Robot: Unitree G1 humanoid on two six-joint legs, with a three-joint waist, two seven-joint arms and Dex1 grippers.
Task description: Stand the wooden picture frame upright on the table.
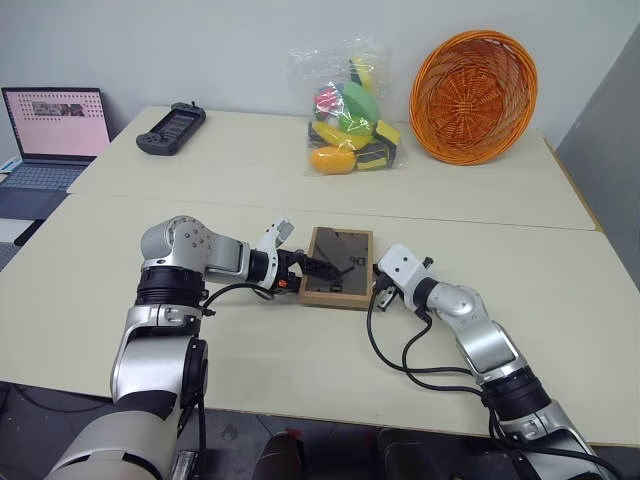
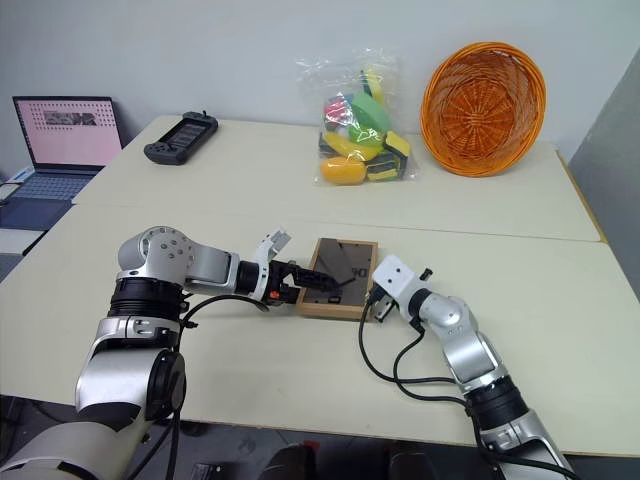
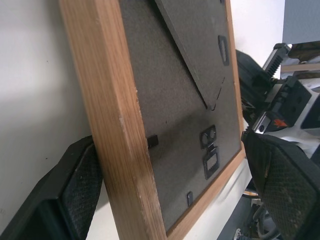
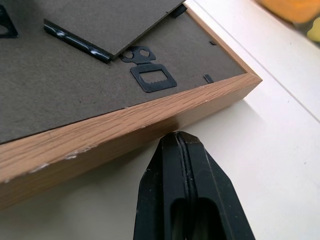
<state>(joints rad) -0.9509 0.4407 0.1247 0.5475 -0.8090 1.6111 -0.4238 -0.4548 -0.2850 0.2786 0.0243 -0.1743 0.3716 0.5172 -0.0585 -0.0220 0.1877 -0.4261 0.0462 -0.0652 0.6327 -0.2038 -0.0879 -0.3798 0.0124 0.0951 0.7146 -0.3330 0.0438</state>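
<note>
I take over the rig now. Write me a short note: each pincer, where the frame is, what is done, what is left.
Left pincer: open, its fingers astride the frame's left edge.
Right pincer: shut, tips at the frame's right edge.
Frame: back side up on the table, between both arms, stand partly folded out.
Done: both pincers are at the frame.
Left: grip it, raise it, set it upright on its stand.

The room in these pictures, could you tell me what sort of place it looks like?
Probably an office or lab workspace: pale tables pushed together, an open laptop, a handheld controller and a bag of toy items beside an orange basket.
</note>
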